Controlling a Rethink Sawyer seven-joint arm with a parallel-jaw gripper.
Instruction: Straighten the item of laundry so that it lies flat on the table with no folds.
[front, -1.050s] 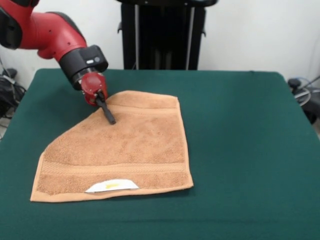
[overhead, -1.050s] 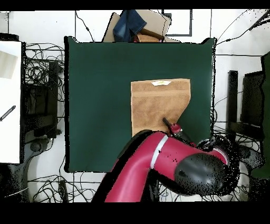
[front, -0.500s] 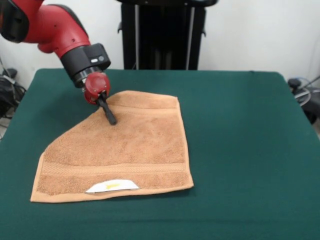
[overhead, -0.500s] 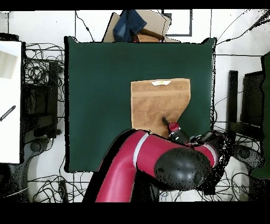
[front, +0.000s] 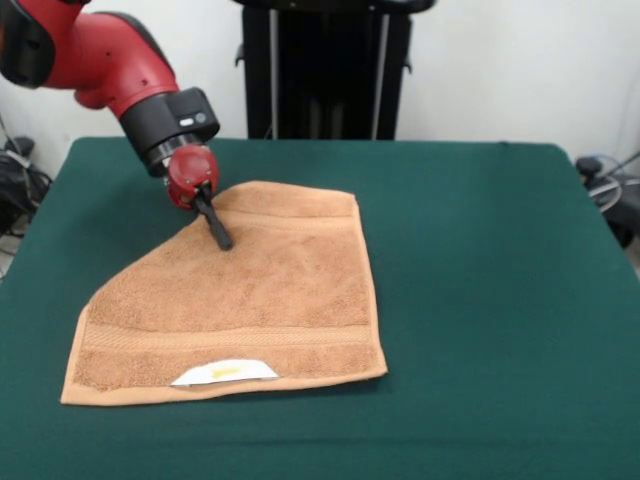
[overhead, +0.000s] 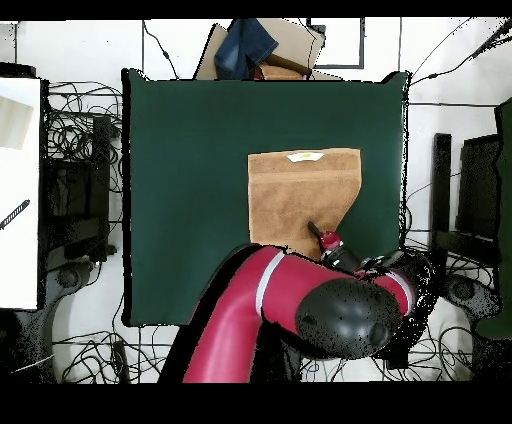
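Though the towel looks nearly flat, one far corner is missing from its outline, so I take it to be folded in or under.

Towel: the terry towel lies on the green desk, left of centre in the front view; its near hem, with the white label, sits flat and straight; its far left corner is cut off by a long slanted edge.

Claw: the claw hangs at the end of the red arm, its black tip down on the cloth near the top of that slant; the tip shows as a single dark prong; I cannot tell whether it is spread, closed, or pinching any cloth.

Key relation: most of the towel spreads from the claw toward the label end; the slanted edge runs from just beside the claw down to the near left corner; bare desk lies beyond it to the left.

Judgement: the tucked corner likely has to be drawn out over that bare patch, across the slant; the rest needs little.
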